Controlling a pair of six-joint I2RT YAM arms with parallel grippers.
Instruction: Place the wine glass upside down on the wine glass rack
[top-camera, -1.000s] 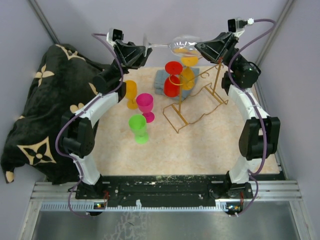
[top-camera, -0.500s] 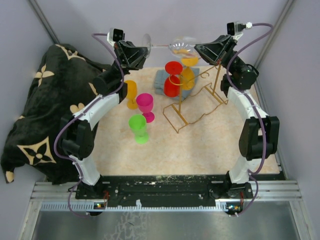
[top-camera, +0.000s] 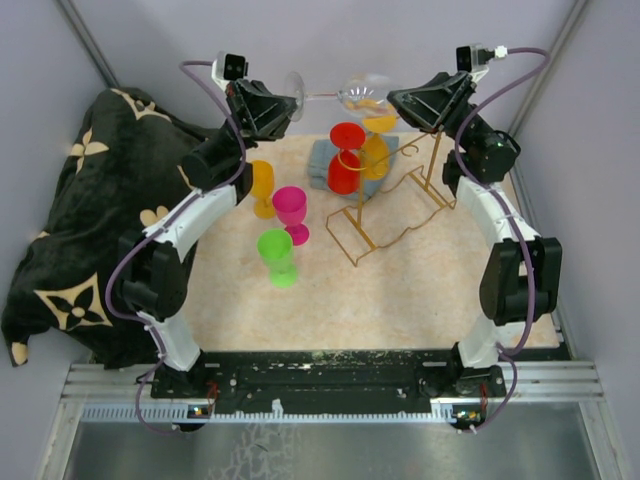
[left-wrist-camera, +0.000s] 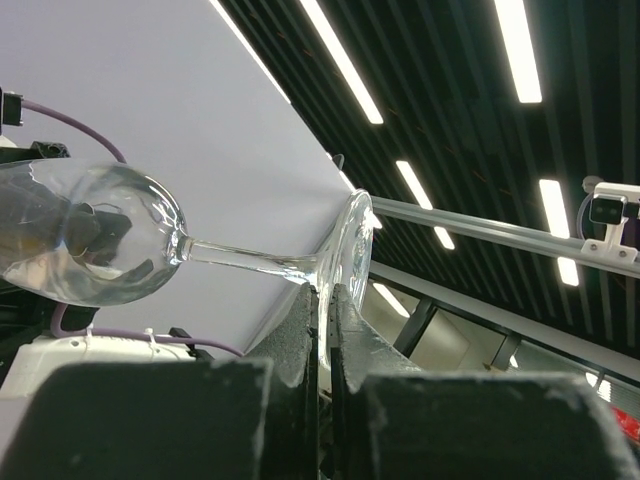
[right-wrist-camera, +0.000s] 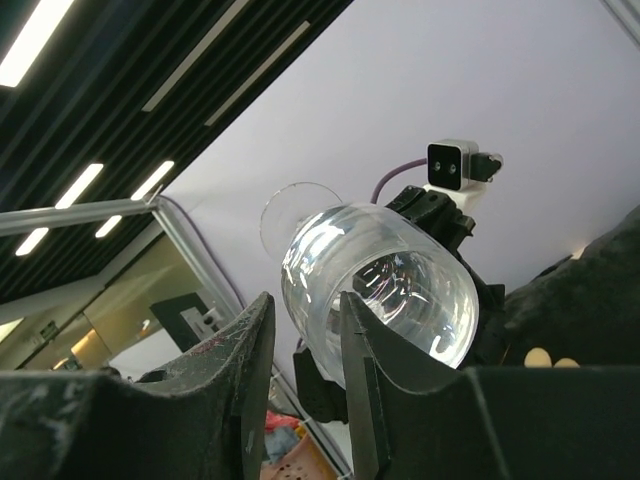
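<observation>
We see the wine glass (top-camera: 345, 93) lying sideways in the air between both arms, by the far end of the gold rack (top-camera: 395, 215).
Our left wrist view shows the left end effector (left-wrist-camera: 325, 300) clamped on the glass's foot. Only the right wrist view shows the right end effector (right-wrist-camera: 305, 305) with its fingers apart, astride the bowl's wall.

Pale lilac walls (top-camera: 330, 40) close in on three sides, with a slim metal strut (top-camera: 85, 40) slanting up the far-left corner. Down below, a sandy speckled table top (top-camera: 400, 290) and, heaped off its left edge, a black blanket (top-camera: 70, 230) with cream flower shapes. Along the near edge runs a silver rail (top-camera: 330, 385), then dull grey sheet metal (top-camera: 330, 445). Looking up from the left wrist view: a dark slatted ceiling (left-wrist-camera: 480, 90) and long white strip lights (left-wrist-camera: 340, 60), glowing bright.
</observation>
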